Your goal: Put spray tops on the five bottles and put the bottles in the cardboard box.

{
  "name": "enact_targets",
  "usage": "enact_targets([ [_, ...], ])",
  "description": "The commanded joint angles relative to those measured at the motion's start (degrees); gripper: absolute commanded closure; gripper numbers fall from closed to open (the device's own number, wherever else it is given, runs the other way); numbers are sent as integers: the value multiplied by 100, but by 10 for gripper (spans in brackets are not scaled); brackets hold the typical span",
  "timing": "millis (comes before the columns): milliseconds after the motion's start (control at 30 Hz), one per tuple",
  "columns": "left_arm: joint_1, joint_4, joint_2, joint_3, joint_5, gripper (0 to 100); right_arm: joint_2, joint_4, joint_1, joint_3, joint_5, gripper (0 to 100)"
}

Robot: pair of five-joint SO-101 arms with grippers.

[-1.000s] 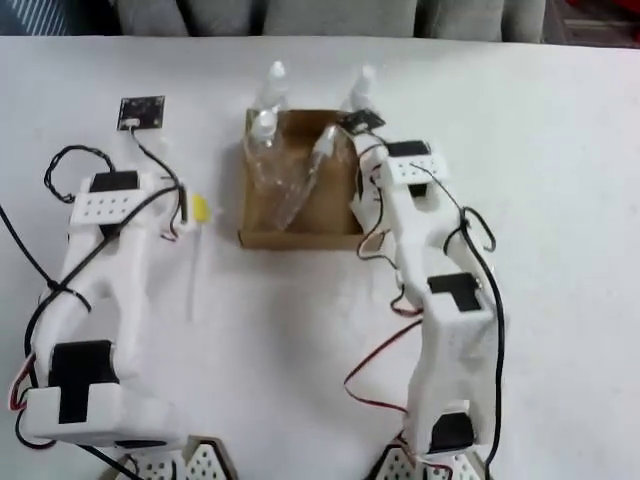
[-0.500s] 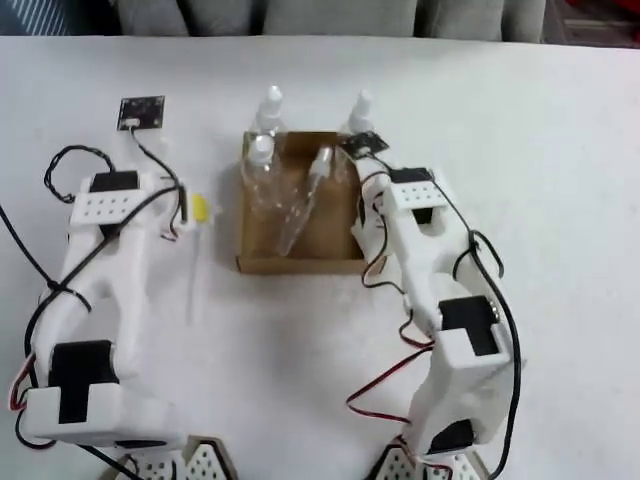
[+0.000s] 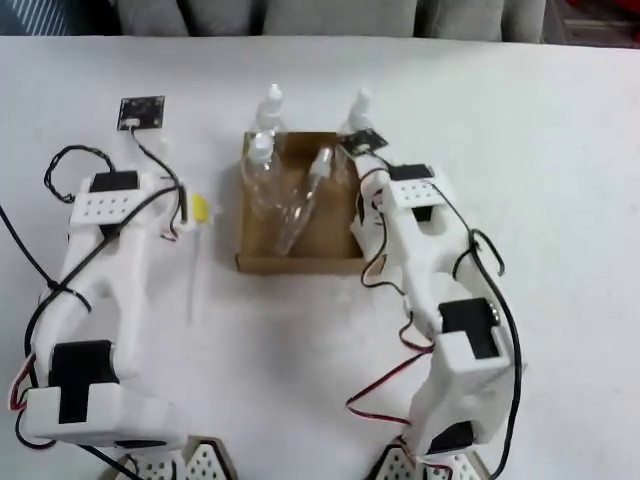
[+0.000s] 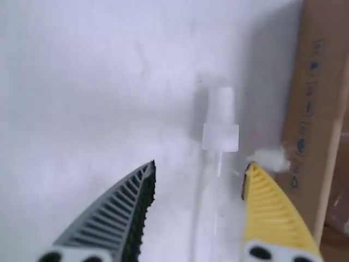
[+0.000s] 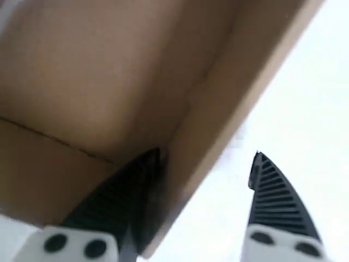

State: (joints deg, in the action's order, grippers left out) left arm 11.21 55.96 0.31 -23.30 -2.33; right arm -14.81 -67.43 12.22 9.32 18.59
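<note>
At the box's right wall, right gripper (image 5: 206, 154) has jaws spread, straddling it: one finger inside the cardboard box (image 5: 109, 71), one outside. One bottle lies and one stands inside; two upright bottles (image 3: 272, 100) stand at its far side. Left gripper (image 4: 200, 165) has jaws spread over the loose spray top (image 4: 221, 128), which lies on the table (image 3: 560, 150) beside the box.

Judgement: pinch the wall firmly before shifting the box, and go slow so nothing tips.

Versus a second ago: box, bottles and right arm sit nearer the arm bases; left arm unmoved.
</note>
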Motion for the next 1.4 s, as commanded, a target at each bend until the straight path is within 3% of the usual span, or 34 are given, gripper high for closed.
enact_targets([
  [0,22,-123,-66,18,141,745,585,-347,40,-308,-35,772],
  [233,13,-123,-66,18,255,745,1446,-1007,-75,-264,-35,775],
  [433,-66,-114,-66,9,255,746,2000,-1121,-1095,519,-35,778],
  [633,-145,79,-127,114,246,747,2387,-259,-2070,1688,-35,957],
  [967,-453,1389,-127,1152,246,748,2519,1095,-3363,3103,-35,964],
  [1067,-708,1688,-127,1459,246,759,2484,1516,-3486,3420,-35,964],
  [1233,-1226,2251,-127,1996,290,871,2422,1657,-3468,3596,185,963],
  [1367,-1754,2673,-127,2268,343,850,2237,1657,-3354,3578,299,962],
])
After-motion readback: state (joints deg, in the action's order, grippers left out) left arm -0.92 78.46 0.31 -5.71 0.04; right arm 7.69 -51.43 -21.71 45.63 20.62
